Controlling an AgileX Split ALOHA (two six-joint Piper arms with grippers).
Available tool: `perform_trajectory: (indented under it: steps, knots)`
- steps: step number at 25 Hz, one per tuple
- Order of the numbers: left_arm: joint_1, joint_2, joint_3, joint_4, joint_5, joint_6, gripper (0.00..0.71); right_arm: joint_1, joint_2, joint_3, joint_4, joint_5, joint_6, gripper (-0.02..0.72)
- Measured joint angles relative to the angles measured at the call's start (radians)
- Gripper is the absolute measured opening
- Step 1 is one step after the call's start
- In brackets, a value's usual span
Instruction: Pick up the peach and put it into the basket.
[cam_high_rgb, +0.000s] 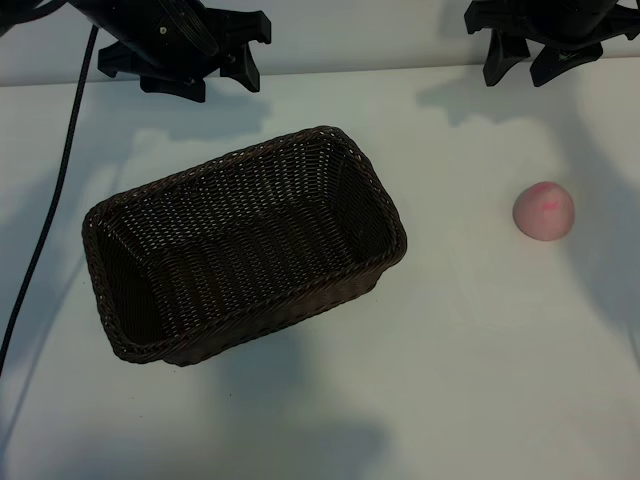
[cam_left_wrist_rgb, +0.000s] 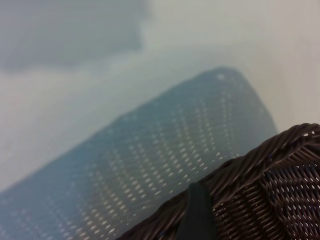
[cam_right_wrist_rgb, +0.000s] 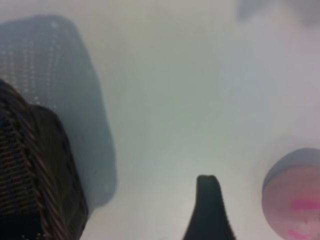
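Peach (cam_high_rgb: 544, 211) on bench (cam_high_rgb: 480, 380), 3 o'clock of basket (cam_high_rgb: 245, 243), well apart. Right end effector (cam_high_rgb: 538, 62) open, empty, hovering near peach's 12 o'clock; left end effector (cam_high_rgb: 205, 72) open, parked. Step: approach. Next: descend, straddle peach, close.

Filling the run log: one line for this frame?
peach: on table, right of basket | basket: empty | left hand: open, parked far edge | right hand: open, behind peach
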Motion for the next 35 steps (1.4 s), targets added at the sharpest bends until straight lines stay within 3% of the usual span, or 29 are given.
perform_trajectory:
  steps: [28,35]
  knots:
    - [0.0,0.0,0.0,0.0,0.0,0.002,0.592,0.0,0.0,0.0,0.005,0.0,0.0,0.483]
    - [0.0,0.0,0.0,0.005,0.101,0.029,0.592,0.0,0.0,0.0,0.006,0.0,0.0,0.483]
